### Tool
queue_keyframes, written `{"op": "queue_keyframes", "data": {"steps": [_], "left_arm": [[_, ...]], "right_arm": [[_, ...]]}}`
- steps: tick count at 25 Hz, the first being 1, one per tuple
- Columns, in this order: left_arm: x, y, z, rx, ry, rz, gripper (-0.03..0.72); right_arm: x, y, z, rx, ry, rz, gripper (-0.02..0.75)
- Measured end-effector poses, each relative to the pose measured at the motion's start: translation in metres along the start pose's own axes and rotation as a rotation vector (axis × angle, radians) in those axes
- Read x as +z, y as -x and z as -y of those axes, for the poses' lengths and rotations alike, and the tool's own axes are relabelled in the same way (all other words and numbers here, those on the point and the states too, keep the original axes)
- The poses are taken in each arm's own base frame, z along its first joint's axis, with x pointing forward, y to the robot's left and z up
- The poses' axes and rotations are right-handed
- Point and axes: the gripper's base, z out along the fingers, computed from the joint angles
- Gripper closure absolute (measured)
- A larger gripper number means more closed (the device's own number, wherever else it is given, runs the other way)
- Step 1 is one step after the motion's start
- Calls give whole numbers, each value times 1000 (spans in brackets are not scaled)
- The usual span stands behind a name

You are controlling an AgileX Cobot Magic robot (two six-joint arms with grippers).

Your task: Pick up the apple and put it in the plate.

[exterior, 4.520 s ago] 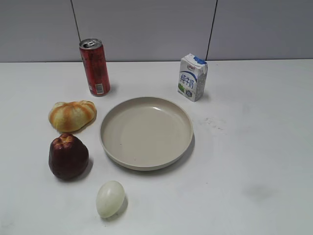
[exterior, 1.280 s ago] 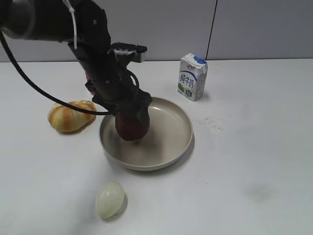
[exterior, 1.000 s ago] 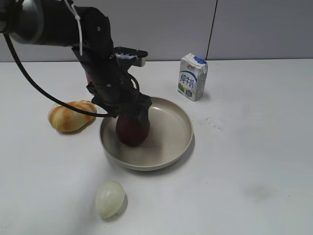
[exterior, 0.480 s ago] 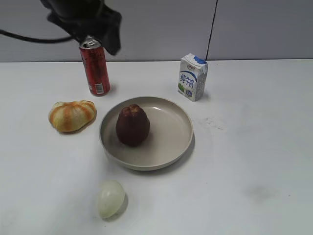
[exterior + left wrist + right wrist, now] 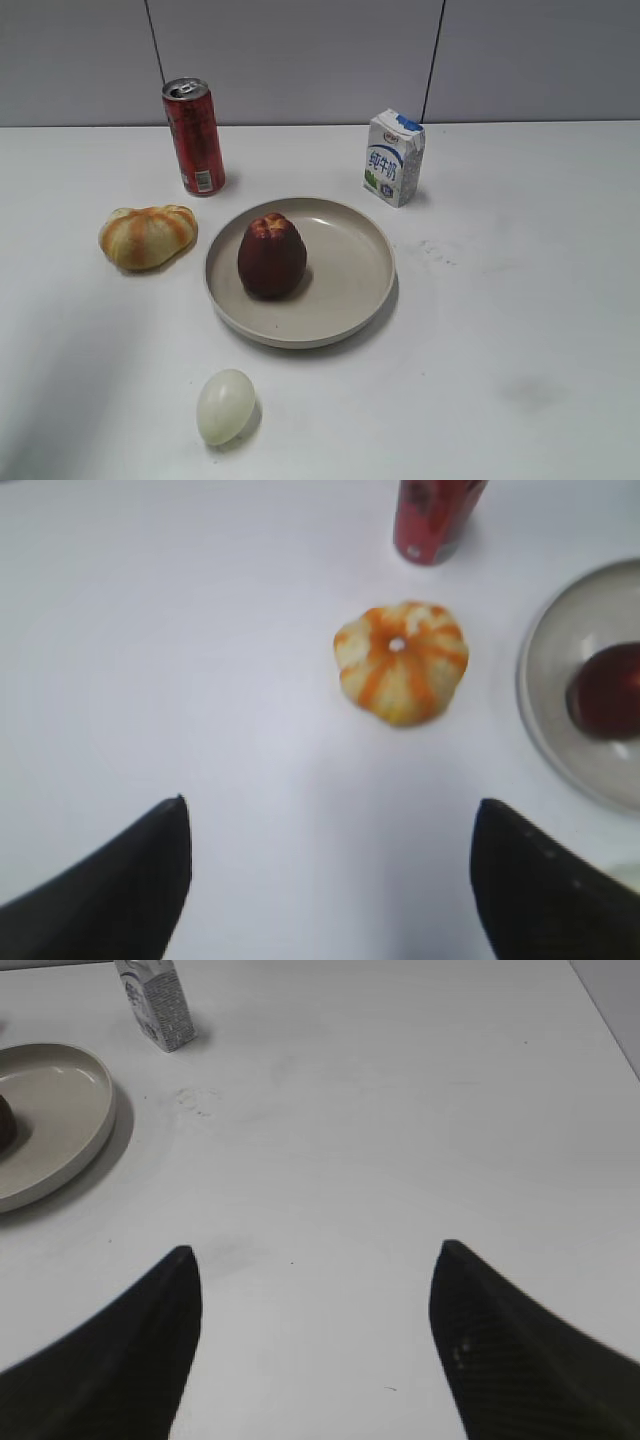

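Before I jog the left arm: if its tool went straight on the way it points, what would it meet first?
Probably the bread roll, lying ahead and a little right of centre between the open fingers of the left tool. Only bare table lies before it. Depth is unclear, so it might pass over.

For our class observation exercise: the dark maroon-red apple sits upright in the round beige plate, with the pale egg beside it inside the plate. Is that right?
Not quite. The dark maroon-red apple sits upright in the round beige plate, but the pale egg lies on the white table outside the plate, as the exterior view shows.
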Motion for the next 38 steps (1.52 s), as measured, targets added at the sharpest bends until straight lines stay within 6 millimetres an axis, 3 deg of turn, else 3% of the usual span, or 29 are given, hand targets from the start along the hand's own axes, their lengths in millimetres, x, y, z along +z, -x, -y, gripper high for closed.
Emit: {"op": "queue_keyframes", "data": {"steps": [3, 10, 14, 17, 21, 38], "left_arm": [[-14, -54, 0, -31, 13, -13, 29], [-21, -176, 18, -39, 29, 103, 48], [-29, -229, 26, -37, 53, 276, 61], [-28, -257, 30, -33, 70, 396, 70], [-33, -276, 33, -28, 87, 493, 83], [-40, -291, 36, -83, 163, 596, 108]], "right_arm": [[0, 0, 0, 0, 0, 0, 167], [0, 0, 0, 0, 0, 0, 167], [0, 0, 0, 0, 0, 0, 167], [0, 0, 0, 0, 0, 0, 167], [0, 0, 0, 0, 0, 0, 167], [0, 0, 0, 0, 0, 0, 167]]}}
